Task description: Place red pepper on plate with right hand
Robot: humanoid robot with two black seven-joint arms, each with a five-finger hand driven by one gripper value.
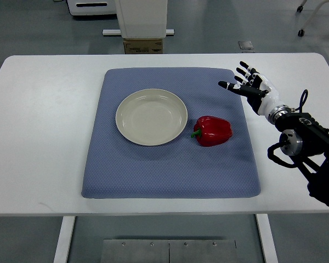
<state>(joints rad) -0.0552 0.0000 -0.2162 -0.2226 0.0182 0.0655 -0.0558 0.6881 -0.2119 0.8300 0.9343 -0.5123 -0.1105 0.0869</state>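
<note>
A red pepper [213, 130] with a green stem lies on its side on the blue mat [170, 175], just right of the cream plate [151, 116]. The plate holds nothing. My right hand [245, 85] hovers over the mat's far right corner, up and to the right of the pepper and apart from it. Its fingers are spread and hold nothing. The right arm comes in from the picture's right edge. No left arm shows.
The mat lies on a white table [38, 137]. Beyond the table's far edge stand a white machine base and a cardboard box [143, 45]. A chair's castors show at the top right.
</note>
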